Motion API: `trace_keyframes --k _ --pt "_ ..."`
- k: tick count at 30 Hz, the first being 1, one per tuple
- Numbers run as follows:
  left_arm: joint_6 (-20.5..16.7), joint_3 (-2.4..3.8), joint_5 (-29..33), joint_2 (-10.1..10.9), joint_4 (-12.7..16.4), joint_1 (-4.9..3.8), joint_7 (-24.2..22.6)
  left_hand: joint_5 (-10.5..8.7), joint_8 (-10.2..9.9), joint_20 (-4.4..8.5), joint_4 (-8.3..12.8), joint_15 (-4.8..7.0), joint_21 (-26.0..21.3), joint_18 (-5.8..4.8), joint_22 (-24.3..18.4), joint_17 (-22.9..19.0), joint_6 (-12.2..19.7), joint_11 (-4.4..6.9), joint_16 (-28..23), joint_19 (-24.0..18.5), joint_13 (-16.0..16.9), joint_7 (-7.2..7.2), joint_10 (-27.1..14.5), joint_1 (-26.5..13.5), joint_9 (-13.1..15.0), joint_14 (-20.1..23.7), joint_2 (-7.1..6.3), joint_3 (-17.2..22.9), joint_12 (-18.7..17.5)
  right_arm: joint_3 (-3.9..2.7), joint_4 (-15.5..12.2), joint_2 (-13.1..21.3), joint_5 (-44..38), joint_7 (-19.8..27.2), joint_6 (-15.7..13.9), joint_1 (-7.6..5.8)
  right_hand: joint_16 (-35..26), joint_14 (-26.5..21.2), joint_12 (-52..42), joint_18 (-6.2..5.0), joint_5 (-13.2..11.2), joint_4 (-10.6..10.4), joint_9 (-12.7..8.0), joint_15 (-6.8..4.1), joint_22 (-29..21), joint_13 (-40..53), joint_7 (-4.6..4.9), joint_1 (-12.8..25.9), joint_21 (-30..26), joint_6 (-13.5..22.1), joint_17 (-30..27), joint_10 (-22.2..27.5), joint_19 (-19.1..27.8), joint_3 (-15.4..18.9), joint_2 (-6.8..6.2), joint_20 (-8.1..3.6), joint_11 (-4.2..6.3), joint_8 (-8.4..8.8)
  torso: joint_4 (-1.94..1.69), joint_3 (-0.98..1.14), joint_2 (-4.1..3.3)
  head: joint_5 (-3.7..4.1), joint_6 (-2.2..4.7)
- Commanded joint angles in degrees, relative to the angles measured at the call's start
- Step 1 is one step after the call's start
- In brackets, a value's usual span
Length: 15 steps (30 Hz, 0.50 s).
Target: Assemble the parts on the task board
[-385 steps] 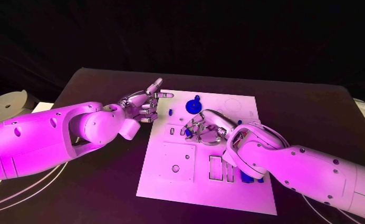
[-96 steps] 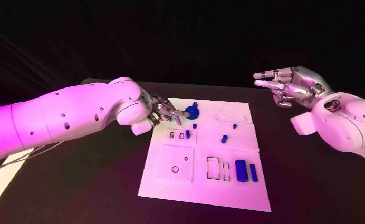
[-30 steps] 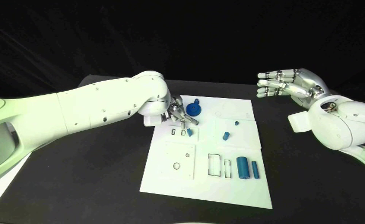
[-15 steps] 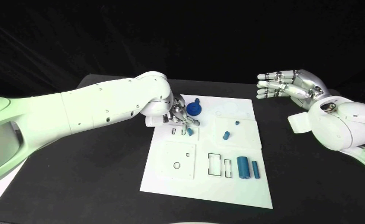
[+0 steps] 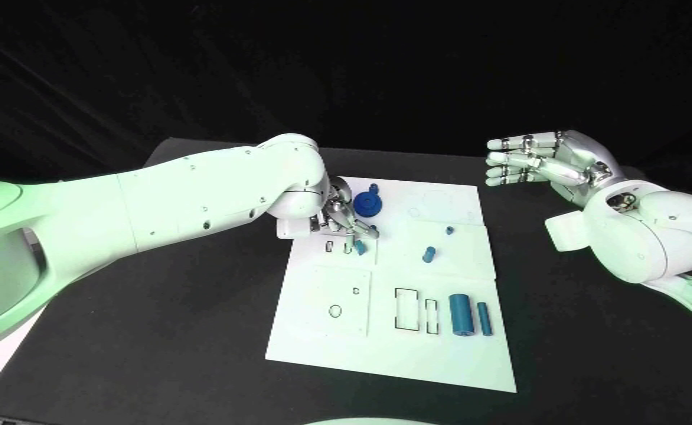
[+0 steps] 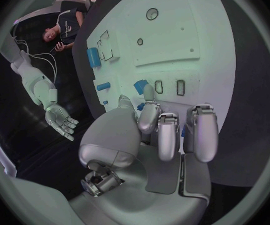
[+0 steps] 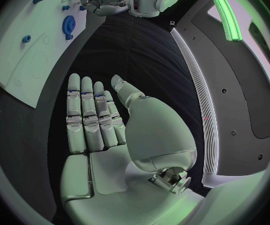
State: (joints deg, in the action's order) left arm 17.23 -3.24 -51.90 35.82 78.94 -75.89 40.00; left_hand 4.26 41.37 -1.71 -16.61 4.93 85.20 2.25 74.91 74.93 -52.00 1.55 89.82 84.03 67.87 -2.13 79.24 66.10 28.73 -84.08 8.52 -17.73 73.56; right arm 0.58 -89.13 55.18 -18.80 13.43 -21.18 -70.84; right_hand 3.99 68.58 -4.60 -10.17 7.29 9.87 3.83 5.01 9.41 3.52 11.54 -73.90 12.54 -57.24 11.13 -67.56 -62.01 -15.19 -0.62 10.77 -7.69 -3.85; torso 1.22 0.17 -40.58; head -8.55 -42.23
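- Parts (image 5: 462, 315) are small blue pieces, and by their look stiff moulded plastic: light, smooth, likely to slip or tip under a clumsy pinch, so a fingertip hold across the short sides seems safest.
- Task board (image 5: 375, 345), a white plate in the middle of the dark surface (image 5: 173, 345), carries all of them and serves as their container, with black-outlined slots and holes cut into it.
- Round blue knob (image 5: 366, 208) stands at the board's far edge; a small peg (image 5: 430, 255) lies near the board's middle; two upright bars sit at the board's near right corner beside two unfilled rectangular slots (image 5: 415, 310).
- Left robot hand (image 5: 338, 217) is low over the board's far left corner, fingers curled close to a small blue piece (image 6: 140, 87) next to the little slots; whether it grasps that piece I cannot tell.
- Right robot hand (image 5: 545, 161) hovers well off the board's right side, released, fingers straight and holding nothing.
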Motion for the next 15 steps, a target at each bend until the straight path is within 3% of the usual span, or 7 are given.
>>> trace_keyframes --k 1,15 --pt "1.72 -0.02 -0.18 -0.27 -0.33 0.1 3.25 0.23 0.38 0.56 0.4 0.29 0.19 -0.32 6.05 15.07 0.25 0.37 0.18 2.4 -0.09 0.09 -0.06 0.54 0.07 -5.92 -0.13 0.06 -0.02 0.0 0.0 -0.08 -0.62 -0.02 0.97 0.09 -0.39 0.26 0.34 -0.31 0.29 -0.1 -0.05 0.14 -0.11 -0.03 0.38 0.07 -0.24 0.01 -0.12 0.07 -0.48 0.21 -0.36 0.01 -0.28 0.23 -0.01 0.01 -0.02 -0.01 -0.14" --pt "2.66 -0.04 -0.17 -0.71 -1.34 0.53 3.34 0.75 0.69 0.63 0.66 0.35 0.23 -0.35 6.18 15.07 0.43 0.45 0.18 2.45 -0.37 0.17 -0.11 1.77 0.73 -5.92 -0.16 0.52 -0.2 0.01 -0.22 -0.26 -0.44 0.03 1.05 0.28 -0.4 0.24 0.35 -0.31 0.35 -0.19 -0.05 0.17 -0.24 -0.03 0.39 0.19 -0.4 0.02 -0.28 0.08 -0.54 0.26 -0.37 0.04 -0.29 0.23 0.02 0.03 -0.01 0.11 -0.41"
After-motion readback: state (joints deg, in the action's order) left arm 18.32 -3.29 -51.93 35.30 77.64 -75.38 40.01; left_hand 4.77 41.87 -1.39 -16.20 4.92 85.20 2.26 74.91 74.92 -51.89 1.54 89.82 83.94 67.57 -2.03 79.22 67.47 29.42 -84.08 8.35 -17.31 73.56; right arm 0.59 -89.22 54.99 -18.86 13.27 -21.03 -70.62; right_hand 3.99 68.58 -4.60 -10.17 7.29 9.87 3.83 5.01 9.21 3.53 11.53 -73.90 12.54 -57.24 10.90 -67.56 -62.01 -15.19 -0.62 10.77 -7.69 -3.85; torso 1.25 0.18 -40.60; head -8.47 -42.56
